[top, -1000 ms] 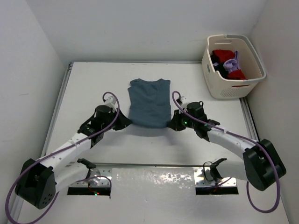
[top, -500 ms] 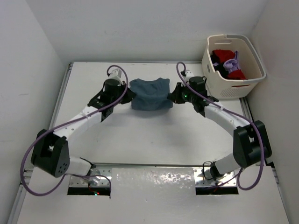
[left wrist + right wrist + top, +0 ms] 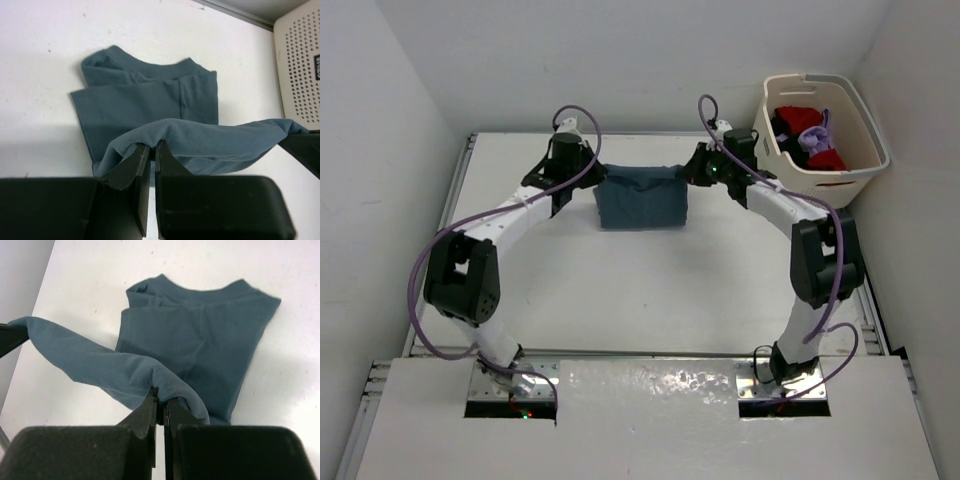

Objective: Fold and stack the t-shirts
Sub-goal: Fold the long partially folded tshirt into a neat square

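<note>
Now your left gripper (image 3: 152, 148) and right gripper (image 3: 160, 396) pinch the teal-blue t-shirt (image 3: 642, 205), its raised edge taut over the collar, likely for folding.

We find the near half of the tabletop (image 3: 650, 290) bare, open between the left arm (image 3: 508, 217) and right arm (image 3: 775, 205). Farther back, the shirt (image 3: 642, 205) spans the gap between their ends, part lifted off the tabletop. The basket (image 3: 810, 190) stands just beside the right arm, and walls (image 3: 620, 60) close in left, back and right.
</note>
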You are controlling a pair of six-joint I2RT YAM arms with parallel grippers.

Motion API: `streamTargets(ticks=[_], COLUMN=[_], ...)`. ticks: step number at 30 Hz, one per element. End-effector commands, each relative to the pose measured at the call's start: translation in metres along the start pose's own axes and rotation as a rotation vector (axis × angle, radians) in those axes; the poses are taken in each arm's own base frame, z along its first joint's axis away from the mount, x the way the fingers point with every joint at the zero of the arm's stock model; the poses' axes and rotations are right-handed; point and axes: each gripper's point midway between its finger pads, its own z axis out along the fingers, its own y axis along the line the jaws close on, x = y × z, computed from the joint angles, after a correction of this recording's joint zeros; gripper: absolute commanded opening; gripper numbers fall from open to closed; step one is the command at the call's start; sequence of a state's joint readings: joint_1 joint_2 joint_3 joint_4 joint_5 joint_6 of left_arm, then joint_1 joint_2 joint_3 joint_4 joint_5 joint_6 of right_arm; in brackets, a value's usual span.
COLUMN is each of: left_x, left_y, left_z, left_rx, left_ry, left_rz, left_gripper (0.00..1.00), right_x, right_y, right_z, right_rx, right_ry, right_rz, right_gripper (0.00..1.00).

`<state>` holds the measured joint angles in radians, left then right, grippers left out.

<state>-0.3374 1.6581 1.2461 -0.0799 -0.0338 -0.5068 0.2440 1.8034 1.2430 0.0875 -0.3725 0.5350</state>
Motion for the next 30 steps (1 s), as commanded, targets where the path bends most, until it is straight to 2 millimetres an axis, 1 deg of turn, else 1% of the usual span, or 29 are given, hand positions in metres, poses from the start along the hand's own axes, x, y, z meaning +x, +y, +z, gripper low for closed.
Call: streamTargets(ticks=[1,2,3,4,5,7,8,9,10,11,12,13,14,15,16,17,18,19,20,21,22,23,24,25,26,28,29,30], left_x=[-0.03,-0.034,-0.036,-0.032,-0.031,-0.035,-0.037,-0.04,-0.042,-0.049,-0.046,-0.053,-0.054,-0.046,-0.053,-0.052,-0.044,-0.049,-0.04,-0.04,-0.044,-0.043,-0.042,-0.05,-0.052,-0.065,-0.069,-0.073], left_y=[-0.002,-0.001,0.0,0.006,0.008,0.012,0.012,0.012,0.014,0.011,0.014,0.009,0.009,0.015,0.013,0.016,0.022,0.023,0.031,0.036,0.033,0.034,0.039,0.038,0.038,0.035,0.032,0.03], left_z=[0.012,0.016,0.019,0.027,0.036,0.043,0.047,0.056,0.06,0.064,0.074,0.078,0.082,0.093,0.097,0.102,0.111,0.115,0.123,0.126,0.129,0.132,0.136,0.136,0.137,0.134,0.13,0.127], left_rx=[0.007,0.009,0.012,0.0,-0.005,-0.012,-0.01,0.0,-0.007,-0.001,-0.005,0.015,0.019,0.006,0.011,0.004,-0.005,-0.004,-0.02,-0.031,-0.017,-0.016,-0.027,-0.023,-0.024,-0.023,-0.023,-0.016], left_ry=[-0.067,-0.071,-0.075,-0.063,-0.058,-0.064,-0.068,-0.087,-0.093,-0.11,-0.1,-0.122,-0.123,-0.101,-0.108,-0.102,-0.082,-0.089,-0.065,-0.061,-0.06,-0.054,-0.052,-0.067,-0.073,-0.09,-0.092,-0.102], left_rz=[0.014,0.008,0.007,0.006,0.005,0.001,0.001,0.008,0.01,0.016,0.026,0.028,0.032,0.031,0.028,0.027,0.021,0.014,0.003,-0.005,-0.009,-0.008,-0.014,-0.014,-0.013,-0.014,-0.014,-0.014], left_gripper=[0.0,0.0,0.0,0.0,0.0,0.0,0.0,0.0,0.0,0.0,0.0,0.0,0.0,0.0,0.0,0.0,0.0,0.0,0.0,0.0,0.04,0.11,0.33,0.39,0.47,0.54,0.62,0.66], right_x=[-0.038,-0.039,-0.04,-0.047,-0.048,-0.052,-0.048,-0.06,-0.061,-0.055,-0.063,-0.059,-0.058,-0.066,-0.066,-0.066,-0.065,-0.065,-0.072,-0.064,-0.065,-0.064,-0.066,-0.069,-0.081,-0.09,-0.093,-0.095], right_y=[0.004,0.0,-0.001,0.001,-0.003,-0.006,-0.012,-0.01,-0.014,-0.023,-0.023,-0.034,-0.037,-0.036,-0.04,-0.043,-0.046,-0.048,-0.048,-0.056,-0.059,-0.059,-0.064,-0.063,-0.056,-0.049,-0.044,-0.041], right_z=[0.015,0.018,0.022,0.027,0.036,0.045,0.054,0.058,0.062,0.071,0.074,0.081,0.086,0.088,0.092,0.095,0.103,0.106,0.109,0.116,0.119,0.123,0.128,0.13,0.129,0.127,0.124,0.121], right_rx=[-0.047,-0.044,-0.056,-0.068,-0.083,-0.09,-0.087,-0.099,-0.089,-0.076,-0.079,-0.048,-0.046,-0.05,-0.044,-0.043,-0.045,-0.045,-0.05,-0.043,-0.044,-0.054,-0.06,-0.072,-0.093,-0.12,-0.13,-0.136], right_ry=[-0.08,-0.078,-0.074,-0.084,-0.093,-0.11,-0.099,-0.12,-0.123,-0.11,-0.126,-0.127,-0.125,-0.14,-0.139,-0.136,-0.133,-0.137,-0.153,-0.141,-0.145,-0.14,-0.144,-0.148,-0.159,-0.165,-0.167,-0.172], right_rz=[-0.023,-0.02,-0.022,-0.031,-0.032,-0.03,-0.027,-0.046,-0.044,-0.039,-0.054,-0.046,-0.045,-0.049,-0.044,-0.038,-0.035,-0.033,-0.034,-0.009,-0.004,0.002,0.01,0.013,0.009,-0.01,-0.024,-0.036], right_gripper=[0.0,0.0,0.0,0.0,0.0,0.0,0.0,0.0,0.0,0.0,0.0,0.0,0.0,0.0,0.0,0.0,0.0,0.0,0.02,0.08,0.21,0.54,0.62,0.67,0.68,0.73,0.99,0.99])
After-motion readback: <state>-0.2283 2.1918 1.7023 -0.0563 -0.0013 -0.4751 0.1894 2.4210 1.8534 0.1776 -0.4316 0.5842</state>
